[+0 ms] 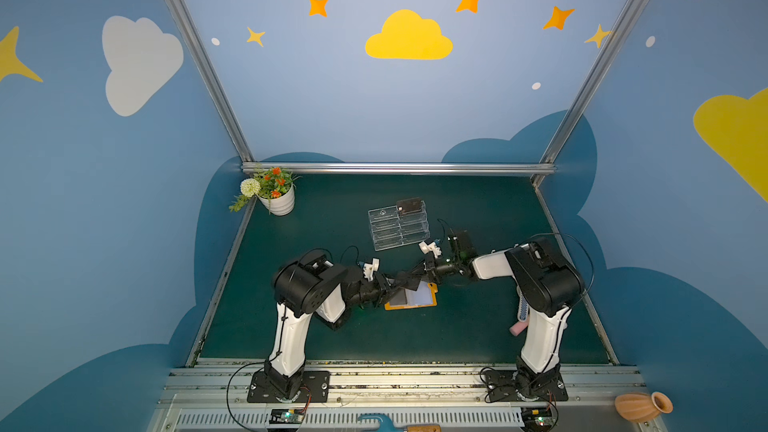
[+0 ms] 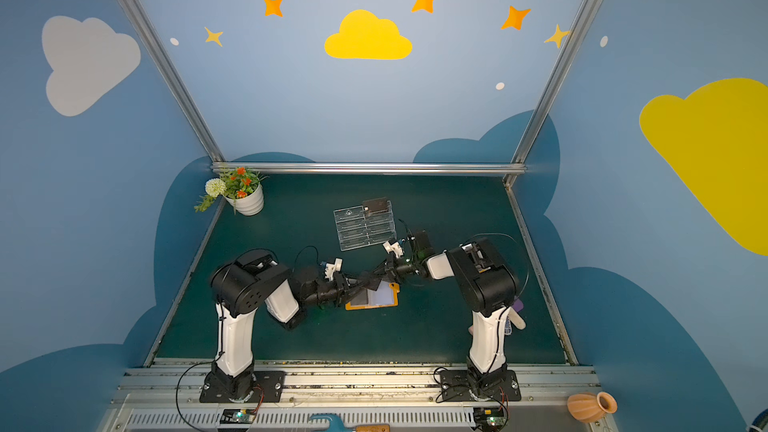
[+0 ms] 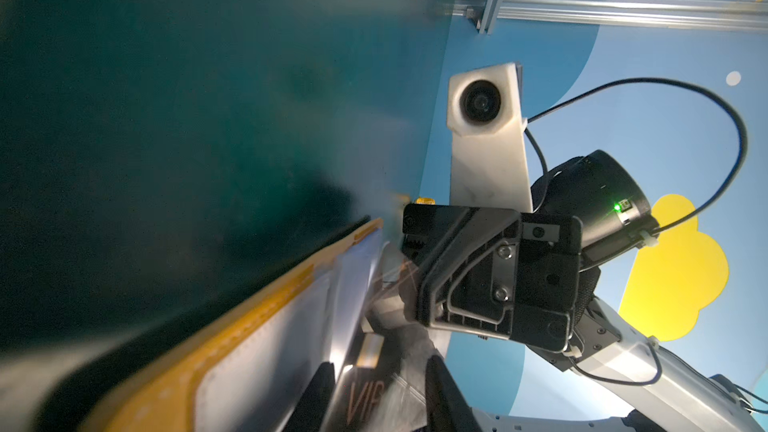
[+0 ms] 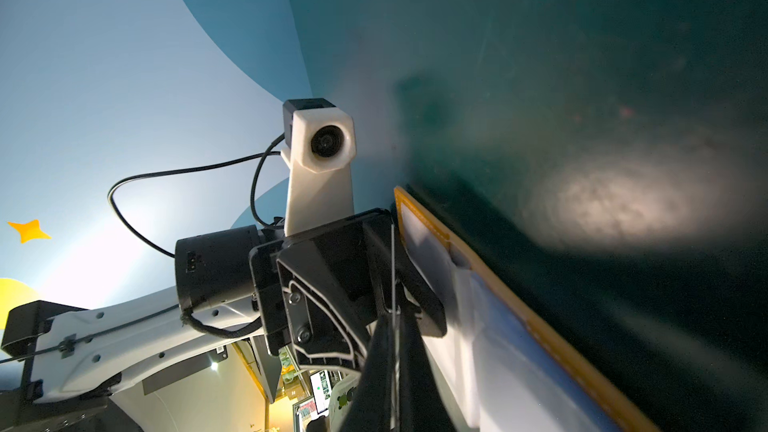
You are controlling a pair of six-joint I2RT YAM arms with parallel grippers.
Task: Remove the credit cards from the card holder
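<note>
Closest to the left wrist lens, the left tool (image 3: 380,367) stands either side of a dark credit card (image 3: 365,401) lettered "VIP", raised just over the card holder (image 3: 249,326). Blur hides whether the jaws pinch it. Only the right wrist view shows a thin sheet edge-on between the fully closed fingers of the right tool (image 4: 393,351); whether it is sleeve or card I cannot tell. Both top views show the orange card holder lying open and flat on the dark green tabletop (image 1: 457,334), with the two tools meeting over its far edge. Behind the card holder stands a clear acrylic stand (image 1: 399,226) with a second card (image 1: 409,204) in its rear tier. Far behind the card holder and to its left is a flower pot (image 1: 279,202). Blue walls (image 1: 332,97) painted with clouds and stars enclose the cell.
</note>
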